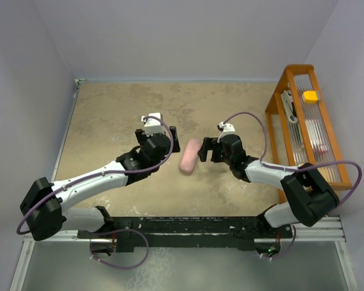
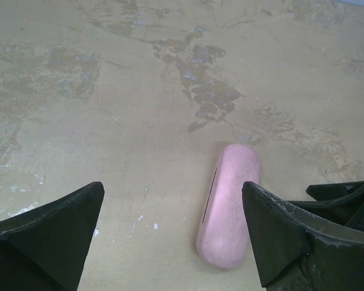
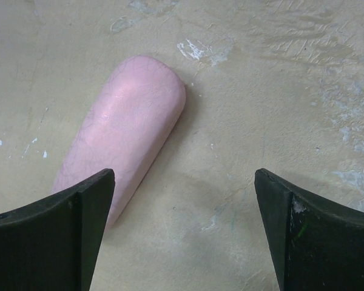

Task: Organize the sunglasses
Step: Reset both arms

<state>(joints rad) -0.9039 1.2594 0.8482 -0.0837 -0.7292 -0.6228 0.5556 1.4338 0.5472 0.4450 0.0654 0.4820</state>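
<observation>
The sunglasses are out of view in every frame. A closed pink oblong case [image 1: 188, 156] lies on the tan table between my two grippers. My left gripper [image 1: 171, 140] is open and empty, just left of the case. In the left wrist view the case [image 2: 227, 206] lies close to the right finger [image 2: 279, 242], with the gripper [image 2: 173, 233] wide open above bare table. My right gripper [image 1: 205, 150] is open and empty, just right of the case. In the right wrist view the case [image 3: 124, 121] runs behind the left finger [image 3: 67, 236], with the gripper [image 3: 185, 227] open over bare table.
An orange wooden rack [image 1: 273, 106] stands at the table's right edge, holding a yellow item [image 1: 310, 96] and some white and red pieces. Grey walls close the table at the back and left. The tan tabletop [image 1: 109, 115] is mottled.
</observation>
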